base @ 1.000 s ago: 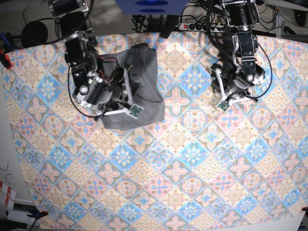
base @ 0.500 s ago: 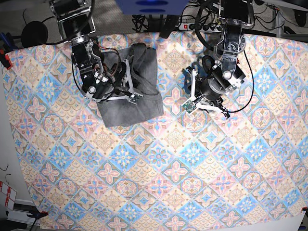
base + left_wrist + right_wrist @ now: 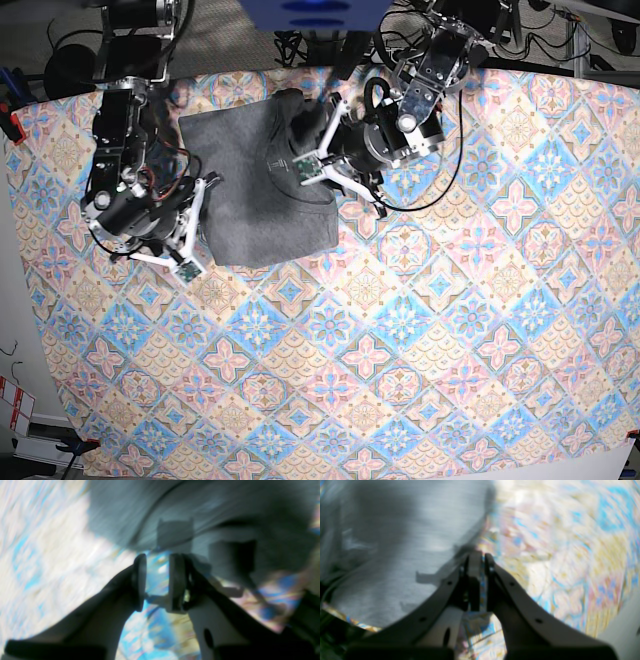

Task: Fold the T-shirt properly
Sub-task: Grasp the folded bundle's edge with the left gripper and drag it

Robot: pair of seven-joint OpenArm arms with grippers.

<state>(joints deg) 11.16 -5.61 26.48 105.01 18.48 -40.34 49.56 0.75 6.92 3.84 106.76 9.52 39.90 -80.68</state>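
Base looks straight down; wrists close, low — sharing T-shirt (image 3: 255, 190).

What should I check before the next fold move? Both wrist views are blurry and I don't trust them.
1. T-shirt lying on the tablecloth: ok.
2. Left gripper empty, jaws apart, tablecloth showing between them: ok.
3. Right gripper empty, jaws shut just off the shirt's edge: ok.
4. Left gripper lined up on a shirt edge: cannot tell, blurred.
5. Shirt folded neatly: not ok, fabric bunched at the collar side.

Obstacles: your two arms flank the T-shirt (image 3: 250, 190) at the far-left corner. Free room: your tablecloth (image 3: 420, 360) elsewhere, near side and right.
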